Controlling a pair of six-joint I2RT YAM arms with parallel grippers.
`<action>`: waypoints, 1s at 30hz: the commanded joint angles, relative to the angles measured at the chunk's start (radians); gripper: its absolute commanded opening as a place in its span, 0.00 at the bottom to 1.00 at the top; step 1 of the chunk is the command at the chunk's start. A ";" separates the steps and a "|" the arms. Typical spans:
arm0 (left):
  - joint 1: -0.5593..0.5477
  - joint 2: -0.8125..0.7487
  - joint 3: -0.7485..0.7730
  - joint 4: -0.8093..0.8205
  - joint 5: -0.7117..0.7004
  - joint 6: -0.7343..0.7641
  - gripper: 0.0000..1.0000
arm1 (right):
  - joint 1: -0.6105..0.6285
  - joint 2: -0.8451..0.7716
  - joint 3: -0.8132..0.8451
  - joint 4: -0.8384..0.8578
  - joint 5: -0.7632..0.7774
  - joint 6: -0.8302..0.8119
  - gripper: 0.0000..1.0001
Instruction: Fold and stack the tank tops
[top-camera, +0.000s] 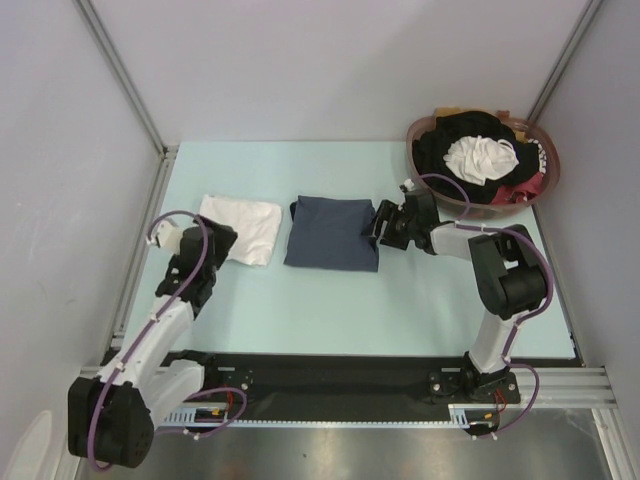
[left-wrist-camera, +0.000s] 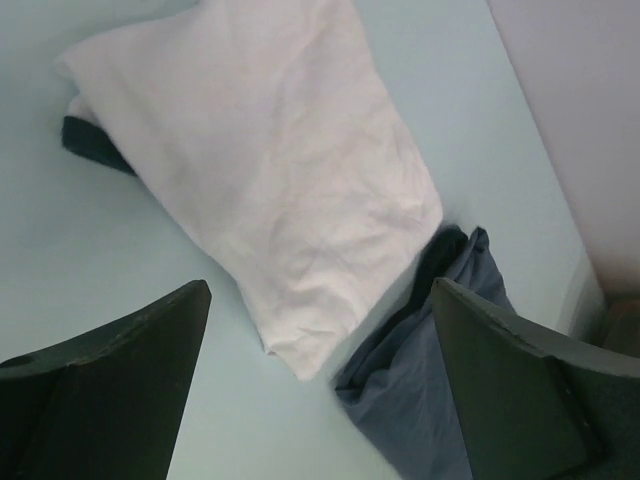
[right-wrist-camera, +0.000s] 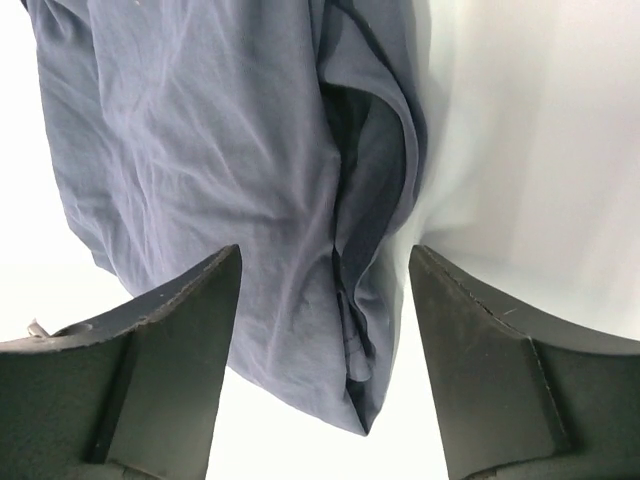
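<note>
The white tank top (top-camera: 243, 228) lies folded on the left of the table, a bit of its dark navy trim (left-wrist-camera: 90, 145) showing at one edge. Just right of it, folded into a rectangle, lies the slate grey-blue tank top (top-camera: 333, 232). My left gripper (top-camera: 222, 242) hovers open over the white top's near left corner; its wrist view shows the white top (left-wrist-camera: 270, 170) and the grey-blue one (left-wrist-camera: 420, 390) beyond. My right gripper (top-camera: 379, 223) stands open at the grey-blue top's right edge, with a corner of that top (right-wrist-camera: 220, 150) lying loose between its fingers (right-wrist-camera: 180, 330).
A brown basket (top-camera: 412, 150) at the back right holds a jumble of black, white and red clothes (top-camera: 480, 158). Grey walls with metal posts close in the table on three sides. A black rail (top-camera: 330, 375) runs along the near edge between the arm bases.
</note>
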 joint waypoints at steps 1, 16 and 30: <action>-0.005 0.002 0.105 -0.014 0.161 0.280 0.99 | -0.006 -0.043 -0.004 0.012 0.018 -0.010 0.74; -0.169 0.583 0.470 0.011 0.458 0.570 0.92 | -0.013 0.049 0.071 -0.038 0.038 -0.020 0.00; -0.229 0.929 0.731 -0.118 0.441 0.604 0.77 | -0.038 0.029 0.054 -0.024 0.002 -0.018 0.00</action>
